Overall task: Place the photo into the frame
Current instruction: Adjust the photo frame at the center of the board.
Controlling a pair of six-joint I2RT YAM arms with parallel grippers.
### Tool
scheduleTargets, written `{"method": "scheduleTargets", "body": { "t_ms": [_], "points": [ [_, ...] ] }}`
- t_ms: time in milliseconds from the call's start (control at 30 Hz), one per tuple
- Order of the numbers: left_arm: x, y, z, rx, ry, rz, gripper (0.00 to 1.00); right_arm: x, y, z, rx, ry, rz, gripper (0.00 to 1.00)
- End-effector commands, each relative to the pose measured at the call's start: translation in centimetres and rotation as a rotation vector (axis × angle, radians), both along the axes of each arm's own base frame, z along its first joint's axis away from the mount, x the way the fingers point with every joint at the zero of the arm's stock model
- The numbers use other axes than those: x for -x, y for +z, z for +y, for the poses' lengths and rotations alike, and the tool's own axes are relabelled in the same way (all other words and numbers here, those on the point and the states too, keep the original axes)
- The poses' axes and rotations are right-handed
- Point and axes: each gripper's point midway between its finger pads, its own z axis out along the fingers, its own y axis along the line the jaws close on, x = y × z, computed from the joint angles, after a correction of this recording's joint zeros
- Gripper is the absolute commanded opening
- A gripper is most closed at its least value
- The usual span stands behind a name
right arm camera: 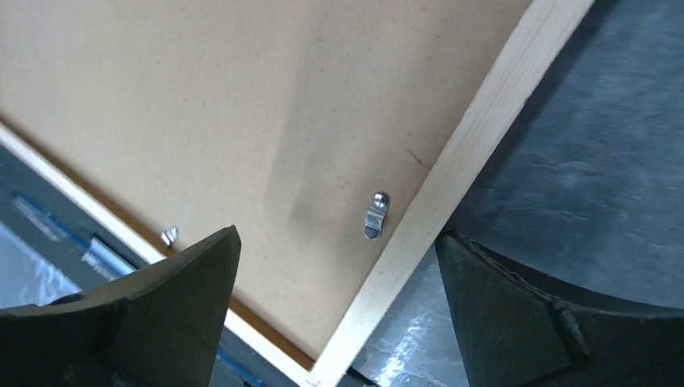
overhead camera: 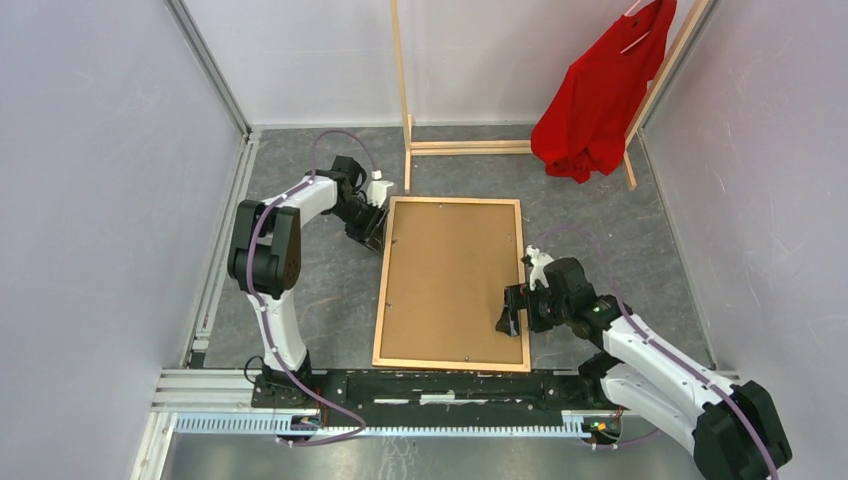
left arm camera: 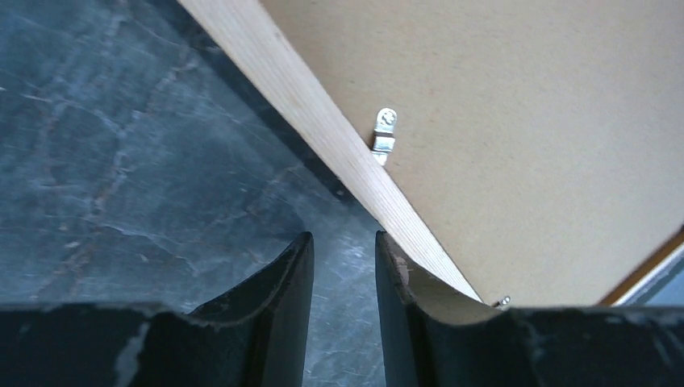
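Nearest me, I'm keeping the right hand (overhead camera: 510,318) spread wide, straddling the right strip of the frame (overhead camera: 450,364) beside a metal clip (right arm camera: 375,214) and gripping nothing. The frame is lying flat on the counter (overhead camera: 330,290), back up, with the brown backing panel (overhead camera: 450,280) filling it. At its far left corner the left hand (overhead camera: 374,236) is sitting slightly parted, empty. Beyond, a red shirt (overhead camera: 600,95) is hanging on a wooden rack (overhead camera: 470,148).

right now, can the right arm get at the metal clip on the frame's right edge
Probably yes. The right end effector hangs open just above that clip, its fingers either side of the frame strip, and nothing lies between them.
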Motion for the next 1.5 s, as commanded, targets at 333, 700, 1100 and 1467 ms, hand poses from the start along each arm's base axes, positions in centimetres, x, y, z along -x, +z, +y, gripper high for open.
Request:
{"method": "scheduleTargets", "body": {
  "t_ms": [333, 700, 1100, 1467],
  "points": [
    [-6.8, -0.8, -3.6, -0.01, 0.051, -0.083, 0.37, 6.7, 2.3, 10.2, -0.255, 0.425, 0.083, 0.98],
    [-4.5, 0.2, -9.2, 0.029, -0.131, -0.071, 0.35, 8.5, 2.6, 14.1, -0.304, 0.558, 0.089, 0.98],
    [0.7, -2.1, -12.5, 0.06, -0.265, 0.061, 0.34, 10.5, 3.3, 15.5, -0.315, 0.679, 0.096, 0.98],
    [5.3, -1.8, -12.9, 0.097, -0.339, 0.119, 0.34, 9.4, 7.7, 18.2, -0.42, 0.701, -0.036, 0.98]
  ]
}}
